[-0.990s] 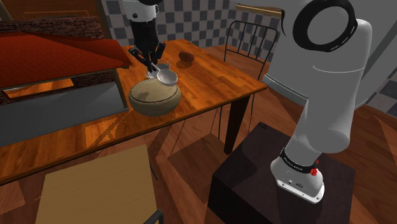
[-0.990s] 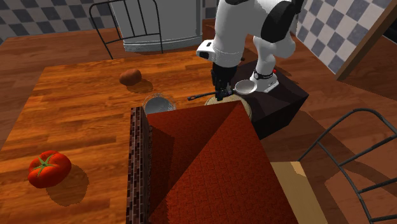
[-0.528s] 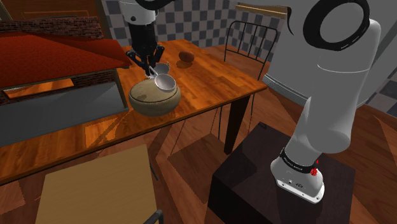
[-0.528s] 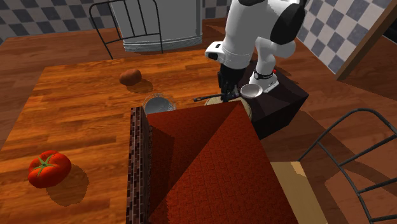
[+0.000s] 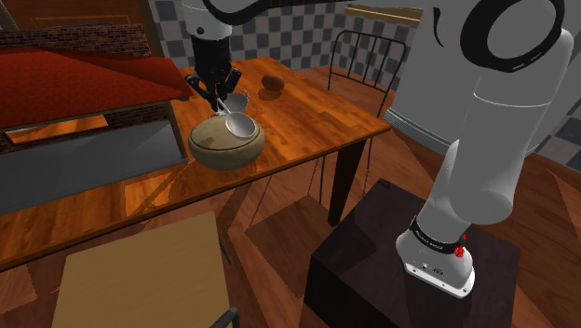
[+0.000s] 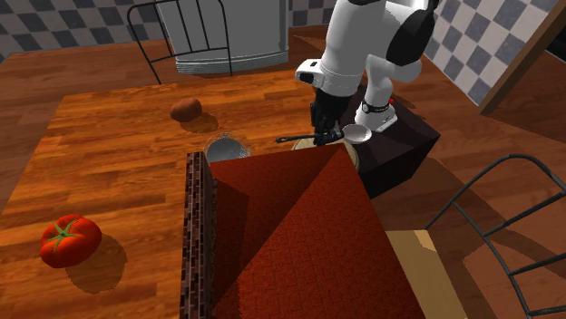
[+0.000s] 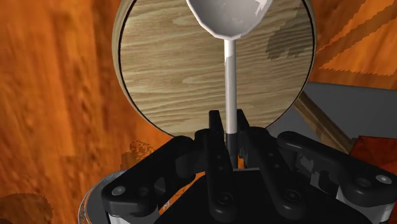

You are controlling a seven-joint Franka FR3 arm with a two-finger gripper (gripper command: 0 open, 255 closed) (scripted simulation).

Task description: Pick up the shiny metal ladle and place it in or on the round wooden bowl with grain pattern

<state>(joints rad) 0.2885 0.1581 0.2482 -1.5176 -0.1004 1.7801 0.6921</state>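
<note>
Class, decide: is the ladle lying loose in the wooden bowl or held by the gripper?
Held. The gripper clasps the ladle by its handle; the scoop hangs over the wooden bowl.

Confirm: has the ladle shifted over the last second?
Yes. In the shoulder view the ladle, clasped by the gripper, has sunk and edged toward that view's left, its cup now closer over the wooden bowl.

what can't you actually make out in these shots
- Second exterior view: the red roof hides most of the round wooden bowl.
- Wrist view: the scoop of the shiny metal ladle is cut off by the edge.
- Shoulder view: the black hand covers part of the small grey metal cup.
</note>
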